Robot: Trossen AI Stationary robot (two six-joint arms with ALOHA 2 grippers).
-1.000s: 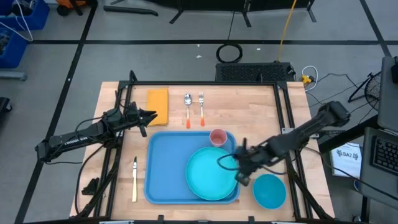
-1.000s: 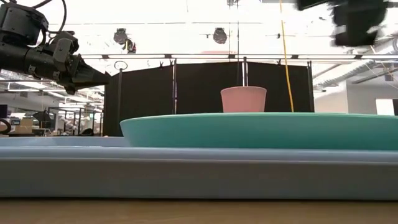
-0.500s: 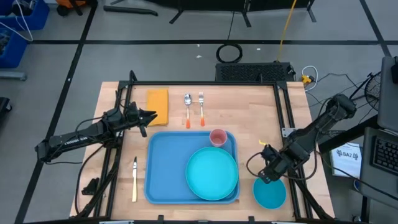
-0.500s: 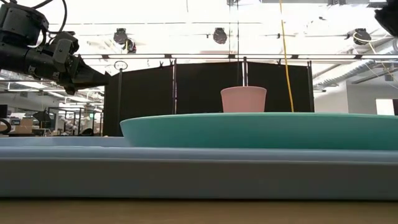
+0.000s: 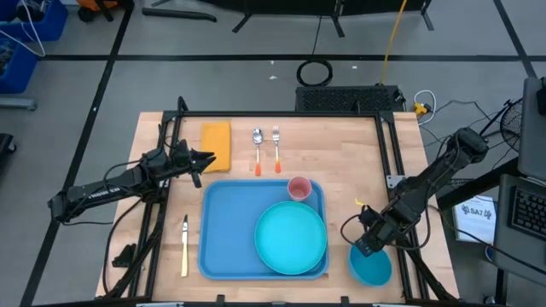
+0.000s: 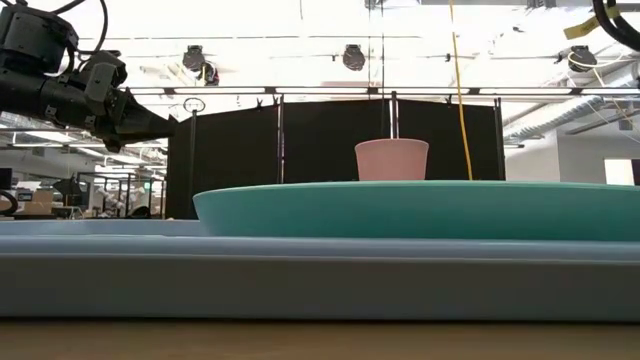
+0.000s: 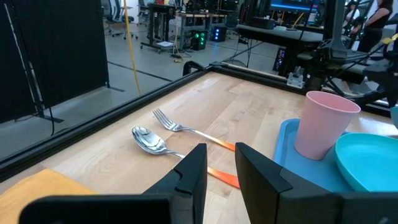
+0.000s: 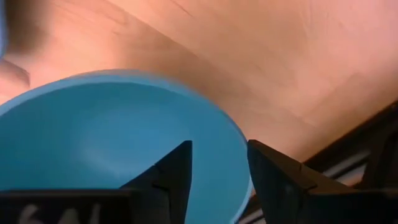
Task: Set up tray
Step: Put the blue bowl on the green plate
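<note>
The light-blue tray lies flat at the table's near middle. On it lie a teal plate and, at its far right corner, an upright pink cup. A blue bowl stands on the table to the right of the tray. My right gripper hovers over the bowl's far left rim, pointing down and open; in the right wrist view its fingers stand above the bowl's rim. My left gripper waits beside a folded yellow napkin, open only a little and empty.
A spoon and a fork with orange handles lie side by side beyond the tray. A knife lies to the left of the tray. Black frame rails run along the table's edges.
My right gripper has drawn away from the teal plate's right rim toward the table's right edge and stands over the blue bowl. The plate, the cup and the tray have stayed where they were.
</note>
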